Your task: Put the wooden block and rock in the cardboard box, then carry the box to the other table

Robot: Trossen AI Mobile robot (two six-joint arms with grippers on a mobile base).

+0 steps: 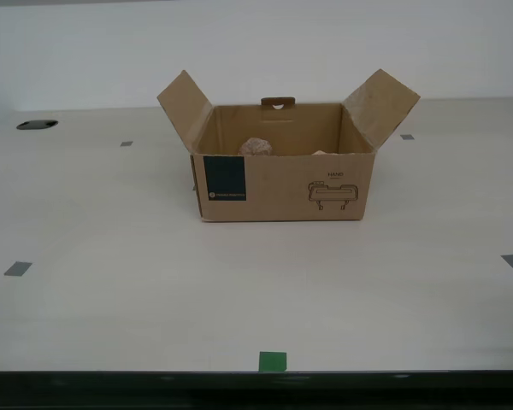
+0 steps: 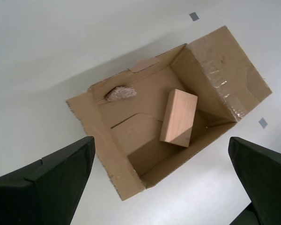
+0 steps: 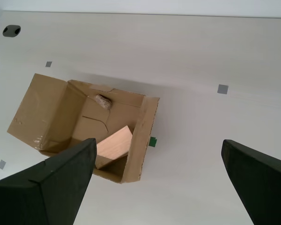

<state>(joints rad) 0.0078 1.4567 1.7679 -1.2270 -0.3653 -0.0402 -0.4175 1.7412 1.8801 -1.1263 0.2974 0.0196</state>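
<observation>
The cardboard box (image 1: 282, 184) stands on a pale wood-grain tabletop (image 1: 111, 290) with both side flaps raised. Inside it lie the wooden block (image 2: 179, 117) and the rock (image 2: 121, 93), which rests against a wall. From the exterior view the rock (image 1: 256, 147) peeks above the front wall. My second gripper (image 2: 160, 138) hovers well above the box (image 2: 103, 140), open and empty. My first gripper (image 3: 158, 140) is also high up and open, with the box (image 3: 51, 112), block (image 3: 113, 144) and rock (image 3: 103, 101) below. Neither arm shows in the exterior view. The other table is out of view.
Grey tape marks (image 1: 17, 268) dot the tabletop and a green square (image 1: 272, 361) sits by its dark front edge (image 1: 256, 380). A dark cable hole (image 1: 37, 125) lies at the far side on the exterior view's left. A plain wall stands behind.
</observation>
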